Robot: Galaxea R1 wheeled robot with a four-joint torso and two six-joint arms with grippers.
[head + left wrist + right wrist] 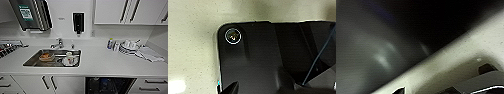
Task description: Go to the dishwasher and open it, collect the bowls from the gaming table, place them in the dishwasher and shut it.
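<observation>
The dishwasher (110,85) is under the white counter, right of the sink, and its front shows as an open dark cavity with racks inside. Among the racks there is a small blue patch (105,83), too blurred to tell whether it is a bowl. The gaming table is out of view. In the left wrist view the robot's dark plate hangs over a pale speckled floor (193,50). A dark, glossy surface (386,37) lies beside the same speckled floor in the right wrist view.
A steel sink (32,61) holds a cup and dishes, with a faucet (58,43) behind it. Stacked plates (127,47) and a folded cloth (150,55) lie on the counter at right. White cabinet doors (47,85) and drawers (153,85) flank the dishwasher.
</observation>
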